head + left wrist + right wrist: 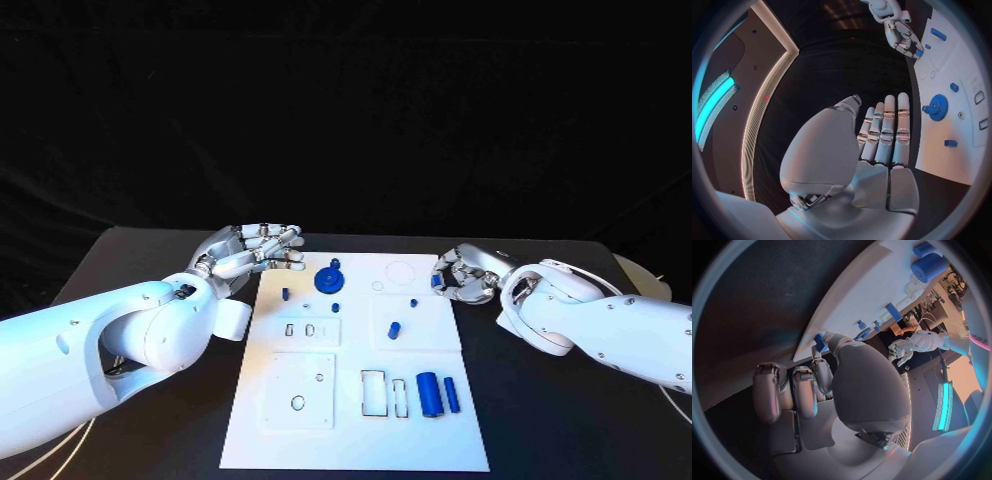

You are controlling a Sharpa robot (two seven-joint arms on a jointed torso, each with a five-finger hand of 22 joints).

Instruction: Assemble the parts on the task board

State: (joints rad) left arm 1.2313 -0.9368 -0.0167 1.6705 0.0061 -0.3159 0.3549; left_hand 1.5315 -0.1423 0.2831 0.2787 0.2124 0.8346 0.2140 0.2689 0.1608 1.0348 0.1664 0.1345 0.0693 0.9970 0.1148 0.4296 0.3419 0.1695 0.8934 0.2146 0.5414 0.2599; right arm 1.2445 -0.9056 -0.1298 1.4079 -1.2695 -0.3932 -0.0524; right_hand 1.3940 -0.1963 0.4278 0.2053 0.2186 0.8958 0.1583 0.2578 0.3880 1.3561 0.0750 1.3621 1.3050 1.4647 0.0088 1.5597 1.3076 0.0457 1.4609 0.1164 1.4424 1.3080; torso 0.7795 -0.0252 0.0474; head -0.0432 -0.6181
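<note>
Parts lie on the white task board (296,420) mid-table: two blue cylinders (428,393), long axes running near-to-far, and a blue gear (332,279). Left hand (257,250) spread, empty; right hand (464,276) pinches a small blue piece (438,283).

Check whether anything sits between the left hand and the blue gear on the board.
Nothing visible stands in the way. The left hand hovers open beside the far left corner of the task board, and the blue gear lies just past that edge with only bare white plate between them.
</note>
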